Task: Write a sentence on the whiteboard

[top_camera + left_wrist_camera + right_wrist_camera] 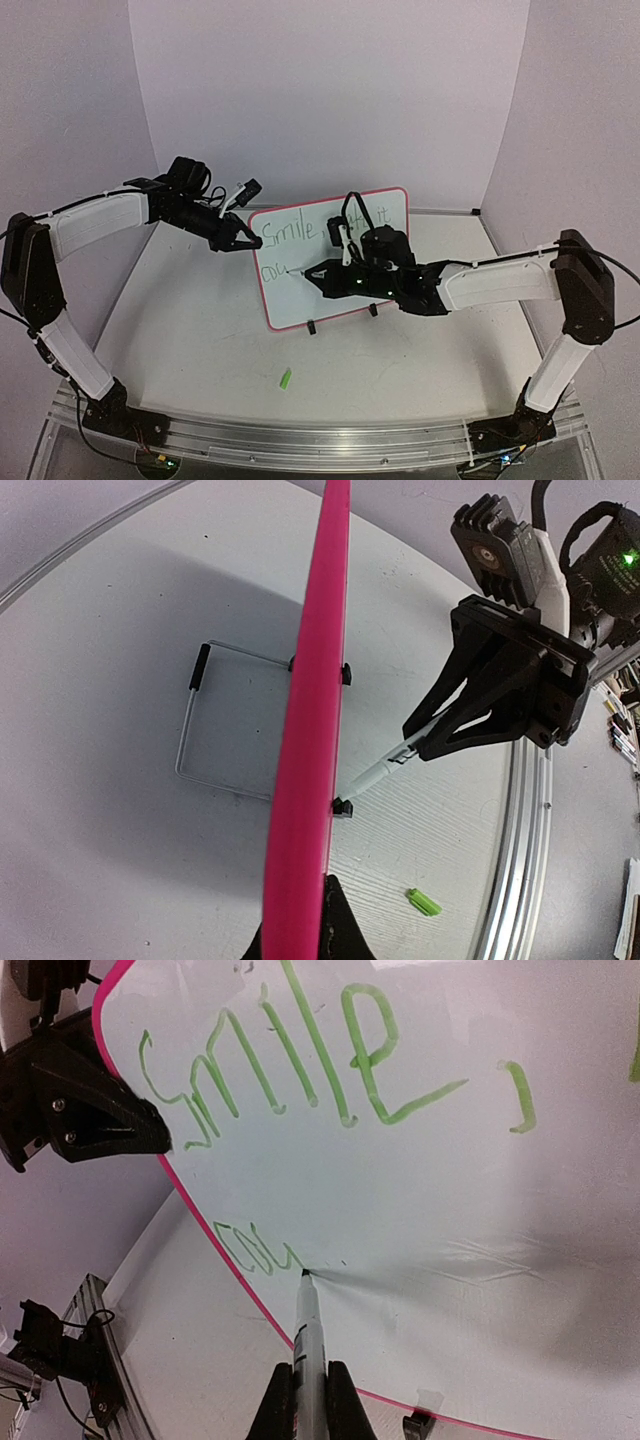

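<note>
Clamping upper-left rim of upright red-rimmed white rectangular whiteboard (pixel 292 296), mid-table: left gripper (pixel 240 243) | right gripper (pixel 316 272): pinching slim white marker (pixel 308 1340), tip touching board after "cou" | green handwritten sentence (pixel 290 234): "Smile," on top line

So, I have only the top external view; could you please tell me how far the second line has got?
Observer: The right wrist view shows green letters reading roughly "cou", with the marker tip on the whiteboard just after them.
Operator: Thank you. Are the left jaws really on the board?
Observer: Yes, it looks so. The left wrist view shows the pink rim edge-on, running down into them.
Operator: And what is behind the board?
Observer: A thin wire stand lying flat on the table.
</note>
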`<action>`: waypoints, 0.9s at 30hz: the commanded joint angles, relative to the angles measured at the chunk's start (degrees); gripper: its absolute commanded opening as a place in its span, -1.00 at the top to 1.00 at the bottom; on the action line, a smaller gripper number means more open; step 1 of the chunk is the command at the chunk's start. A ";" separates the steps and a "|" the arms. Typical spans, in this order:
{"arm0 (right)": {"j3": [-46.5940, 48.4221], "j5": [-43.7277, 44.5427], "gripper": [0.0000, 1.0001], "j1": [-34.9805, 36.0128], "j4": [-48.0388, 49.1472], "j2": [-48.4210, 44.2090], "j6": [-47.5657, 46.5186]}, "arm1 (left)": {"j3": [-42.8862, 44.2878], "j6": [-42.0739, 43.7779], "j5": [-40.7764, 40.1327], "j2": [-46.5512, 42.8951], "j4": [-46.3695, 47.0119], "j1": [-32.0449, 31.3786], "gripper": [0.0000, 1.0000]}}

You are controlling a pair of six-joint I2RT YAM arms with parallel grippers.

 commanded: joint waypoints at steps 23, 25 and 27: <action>1.10 1.86 1.00 -0.42 1.49 -2.81 -1.37 | 0.59 3.89 -7.29 -0.58 0.43 0.06 1.00; 1.38 2.15 1.00 -0.45 1.47 -2.33 -1.38 | 0.59 3.89 -7.29 -0.56 0.43 0.01 1.00; 1.58 2.41 1.00 -0.43 1.47 -2.04 -1.44 | 0.65 3.87 -7.23 -0.53 0.43 0.05 1.00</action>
